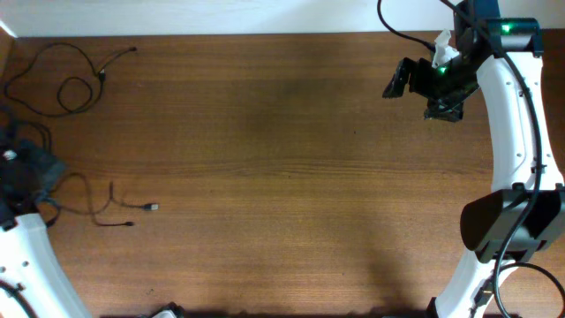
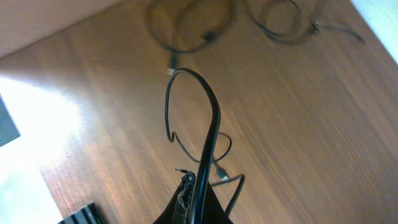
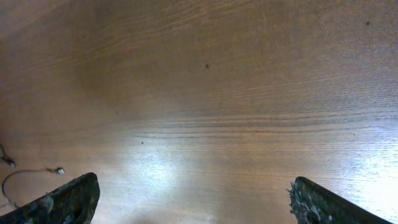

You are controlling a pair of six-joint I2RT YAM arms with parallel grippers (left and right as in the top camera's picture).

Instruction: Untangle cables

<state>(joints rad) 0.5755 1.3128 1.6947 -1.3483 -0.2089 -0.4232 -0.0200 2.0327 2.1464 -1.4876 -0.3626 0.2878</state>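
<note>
Thin black cables lie at the table's left side. One cable [image 1: 75, 78] forms loops at the far left corner. A second cable [image 1: 113, 208], with a silvery plug [image 1: 152, 207], lies by the left edge and leads toward my left gripper [image 1: 40, 172]. In the left wrist view that gripper [image 2: 198, 200] is shut on a black cable [image 2: 212, 109], which arches up from the fingertips and curls back to the wood. Further cable loops [image 2: 186, 34] show blurred beyond. My right gripper [image 1: 399, 81] hovers open at the far right, fingers [image 3: 68, 200] wide apart over bare wood.
The brown wooden table [image 1: 282, 177] fills the view, with a white wall strip along its far edge. The right arm's white links [image 1: 516, 132] run down the right side. A small cable end [image 3: 57, 170] shows far left in the right wrist view.
</note>
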